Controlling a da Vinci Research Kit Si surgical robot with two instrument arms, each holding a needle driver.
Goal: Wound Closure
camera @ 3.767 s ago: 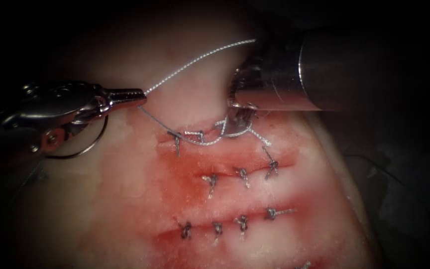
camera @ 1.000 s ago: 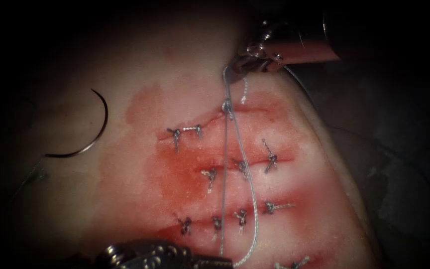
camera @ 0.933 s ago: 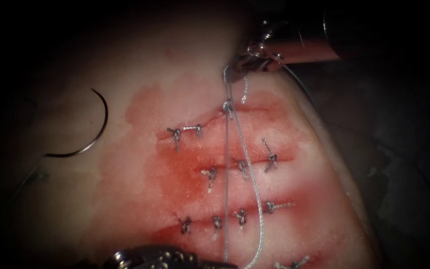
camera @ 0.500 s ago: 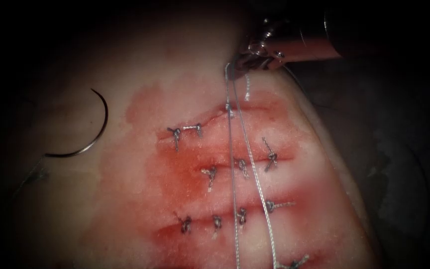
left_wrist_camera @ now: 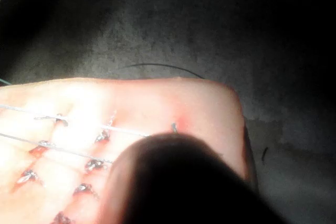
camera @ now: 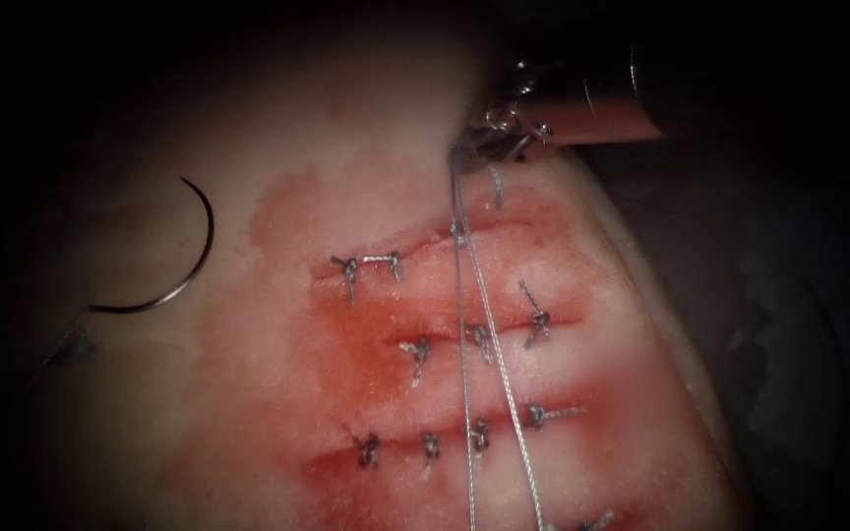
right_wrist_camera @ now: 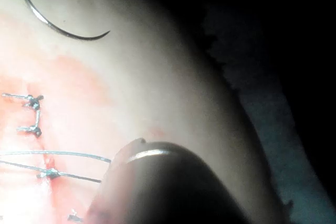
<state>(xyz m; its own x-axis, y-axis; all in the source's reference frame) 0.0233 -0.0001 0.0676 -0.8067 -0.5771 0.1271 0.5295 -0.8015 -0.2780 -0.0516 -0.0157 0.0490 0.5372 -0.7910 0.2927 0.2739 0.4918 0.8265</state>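
Steel-grey thread [camera: 484,324] runs in two taut strands down the tissue [camera: 277,393], from the right pincer [camera: 489,146] at the far end of the uppermost cut [camera: 415,248] across two sutured cuts below it. We see the right pincer gripping the thread just above a knot [camera: 457,234] that sits on that cut; the strands cross the red fluid [camera: 376,359] and leave the endoscope view at its near edge. We cannot tell the state of the left pincer; a dark rounded shape [left_wrist_camera: 178,182] close to the lens in the left wrist view may be its shaft.

The curved needle [camera: 174,261] lies free on pale tissue well to the left of the cuts, held by neither tool and not in the tissue; the right wrist view shows it [right_wrist_camera: 58,17] too, lying flat.

We judge the thread light, limp and braided, likely to slip unless gripped squarely, and best taken on a straight run well away from the knot. The needle looks thin, stiff and springy; we would take it on the body of its curve, away from the point. The tissue looks soft, wet and slick, and would likely tear under a hard pull.

Finished stitches [camera: 425,354] crowd the middle cuts; the open ground is the pale tissue on the left, with dark surroundings beyond the tissue's right edge.
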